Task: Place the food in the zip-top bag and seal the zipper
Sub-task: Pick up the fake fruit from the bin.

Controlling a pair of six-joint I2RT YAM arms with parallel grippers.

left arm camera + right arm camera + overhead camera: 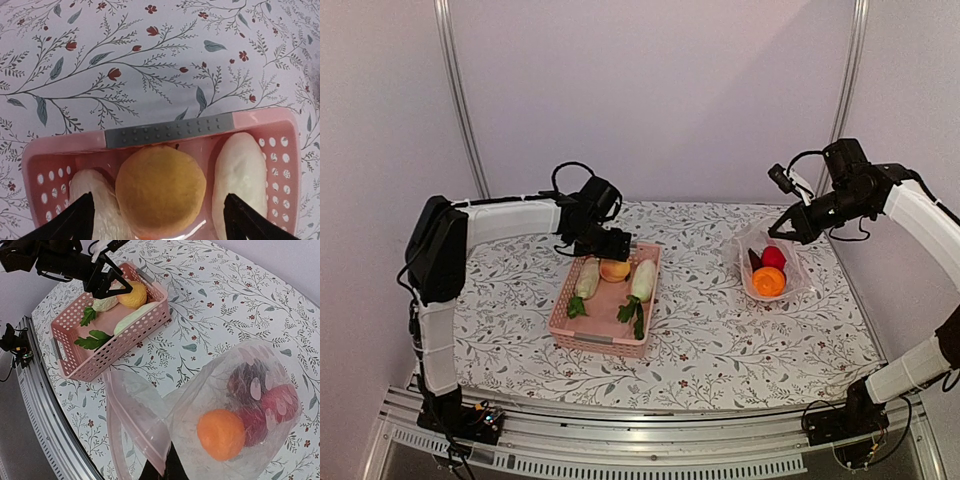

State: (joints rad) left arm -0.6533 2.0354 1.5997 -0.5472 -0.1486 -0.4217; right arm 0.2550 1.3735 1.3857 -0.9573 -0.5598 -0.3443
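At the left, the left gripper (159, 220) hangs over the far end of the pink basket (599, 346), its jaws spread wide and closed on nothing. In the left wrist view the two dark fingertips (82, 217) stand at 9 and 3 o'clock of the round beige piece (161, 189), which lies straight below the gap, so the coming move looks like a plain drop onto it and a squeeze. The piece is round and has no long axis to line up with. The two white radishes (642, 282) lie just beside it, one on each side, and run lengthwise along the basket, from about 12 to 6 o'clock in the top view, with their leaves at the 6 o'clock end. Each fingertip would come down close to one of them, and I judge that to be the tight point. From the basket the zip-top bag (772, 268) lies at 3 o'clock, well apart across the flowered table and nearer the right arm, and it already holds an orange (769, 282) and a red piece (774, 257). The right gripper (786, 230) sits at the bag's 12 o'clock edge, pressed together on the lip of the plastic, holding the mouth up and unsealed. The zipper itself cannot be made out.
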